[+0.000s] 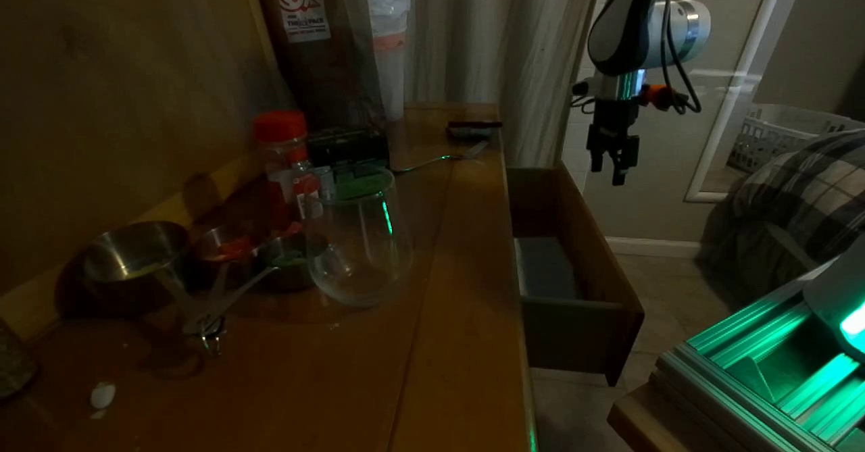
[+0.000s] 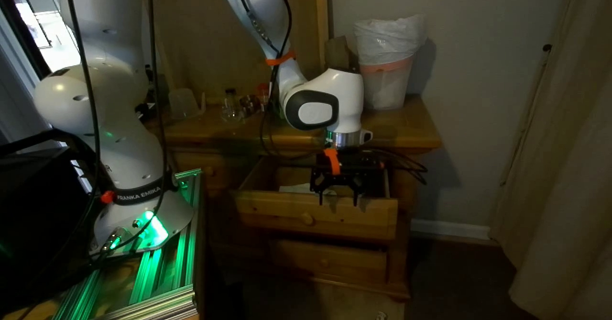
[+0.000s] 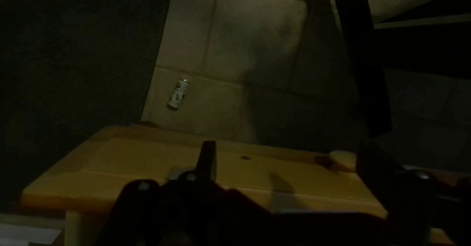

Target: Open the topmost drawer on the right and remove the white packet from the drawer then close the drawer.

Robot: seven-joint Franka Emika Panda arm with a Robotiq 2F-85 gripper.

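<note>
Dim, murky light, and all three views are steeped in it, the wrist view darkest of all. In an exterior view a bright opening (image 2: 58,38) at upper left is burnt out to near-white! In both exterior views vivid green is thrown from the robot's base (image 2: 131,211) and streaked along the metal rails (image 2: 148,272); a green glint is caught on the drinking glass (image 1: 358,256). A soft shadow is cast on the wall (image 2: 478,85) beside the bin (image 2: 386,78). In the wrist view the gripper (image 3: 287,143) is rendered near-black and blurred, and a tapering shadow is laid across the drawer front (image 3: 243,174).
</note>
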